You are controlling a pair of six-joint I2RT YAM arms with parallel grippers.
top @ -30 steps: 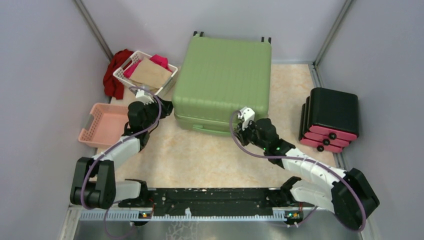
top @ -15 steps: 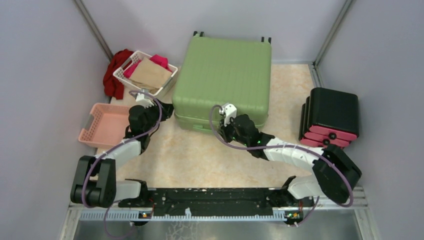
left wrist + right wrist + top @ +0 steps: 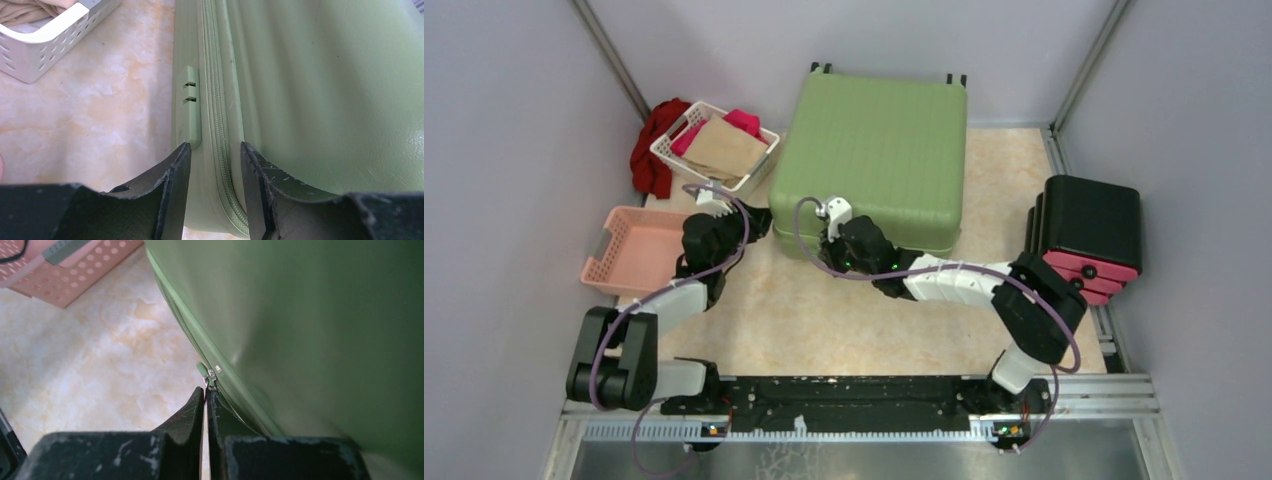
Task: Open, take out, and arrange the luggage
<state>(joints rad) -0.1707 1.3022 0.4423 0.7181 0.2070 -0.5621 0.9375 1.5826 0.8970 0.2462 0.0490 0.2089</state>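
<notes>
- Right gripper [image 3: 206, 392] pinches the zipper pull [image 3: 210, 376], drawing it leftward to unzip the luggage [image 3: 869, 150] lying closed ahead of me.
- Left gripper [image 3: 214, 150] straddles its corner seam [image 3: 216, 100], likely bracing; whether clamped, I cannot tell.

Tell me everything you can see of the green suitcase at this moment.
The luggage is a large sage-green hard-shell case with fine front-to-back ribs, lying flat with its lid down on the marbled table, black wheels at its far edge. A matching green zip runs round its side beside a small slotted lock. The right gripper is shut on the metal zipper pull on the near side; the left gripper stands open astride the zip at the near-left corner, contact unclear.
</notes>
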